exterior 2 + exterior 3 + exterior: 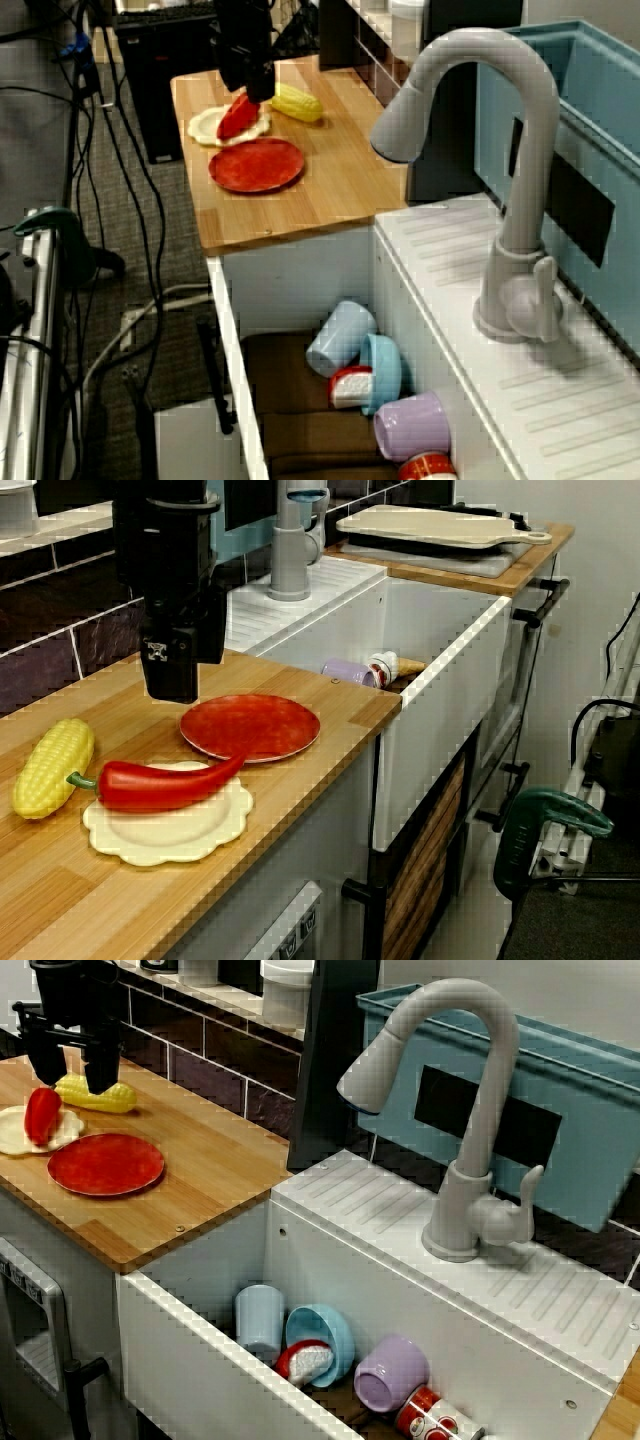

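fingers spread above pepper and corn

as the view across the sink shows it, the far left of the wooden tabletop (215, 1165) carries a cream scalloped plate (12, 1132) with a red pepper (42, 1115) lying across it. over them hang the black fingers (101, 1065), set wide apart and holding nothing. one tip stands above the pepper, the other above the yellow corn cob (100, 1096), which lies just beside the plate. whether either tip touches anything cannot be told from this view. the view from the tabletop's end shows them well above the wood behind the pepper, between the corn and the next plate.

to the right lies a flat red plate (105, 1163), just beside the cream one.

further right the wood ends at a white sink (190, 1340). in its basin, from left to right, are a pale blue cup (260, 1320), a blue bowl (330, 1335) tipped on its side with a red-and-white piece (305, 1362) against it, a lilac cup (390, 1375) on its side, and a red can (430, 1422) at the frame's edge.

on the ribbed deck behind the basin stands a grey faucet (470, 1110), its spout curving back toward the left. behind the faucet, against the wall, sits a teal bin (575, 1110).
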Tool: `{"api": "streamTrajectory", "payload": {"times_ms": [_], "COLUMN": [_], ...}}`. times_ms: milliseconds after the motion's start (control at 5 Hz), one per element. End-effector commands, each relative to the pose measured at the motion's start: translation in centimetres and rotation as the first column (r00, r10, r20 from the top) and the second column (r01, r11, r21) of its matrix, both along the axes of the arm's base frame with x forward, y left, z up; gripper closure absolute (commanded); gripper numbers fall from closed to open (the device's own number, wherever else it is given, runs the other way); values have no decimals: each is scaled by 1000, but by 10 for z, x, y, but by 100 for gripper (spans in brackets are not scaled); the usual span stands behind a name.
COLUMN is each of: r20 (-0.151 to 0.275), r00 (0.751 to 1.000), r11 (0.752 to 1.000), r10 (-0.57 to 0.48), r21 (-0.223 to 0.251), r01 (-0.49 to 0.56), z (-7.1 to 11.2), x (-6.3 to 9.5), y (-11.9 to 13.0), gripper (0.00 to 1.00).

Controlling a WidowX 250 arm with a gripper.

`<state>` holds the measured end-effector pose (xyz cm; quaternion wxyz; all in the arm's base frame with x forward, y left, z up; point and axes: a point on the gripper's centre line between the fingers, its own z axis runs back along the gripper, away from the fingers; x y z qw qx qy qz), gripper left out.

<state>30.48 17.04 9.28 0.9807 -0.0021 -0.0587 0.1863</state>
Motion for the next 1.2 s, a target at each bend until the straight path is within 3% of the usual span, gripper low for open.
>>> {"api": "streamTrajectory", "payload": {"times_ms": [0, 400, 1000], "r20": [86, 90, 118], "r00": [995, 993, 988], "r11": [998, 997, 994], "r10": [57, 77, 104], "r21": [31, 21, 9], "r01": [-60, -79, -106], "z": [34, 28, 20], "x": [-12, -19, -15], "y": [34, 48, 47], "gripper": [0, 0, 0]}}
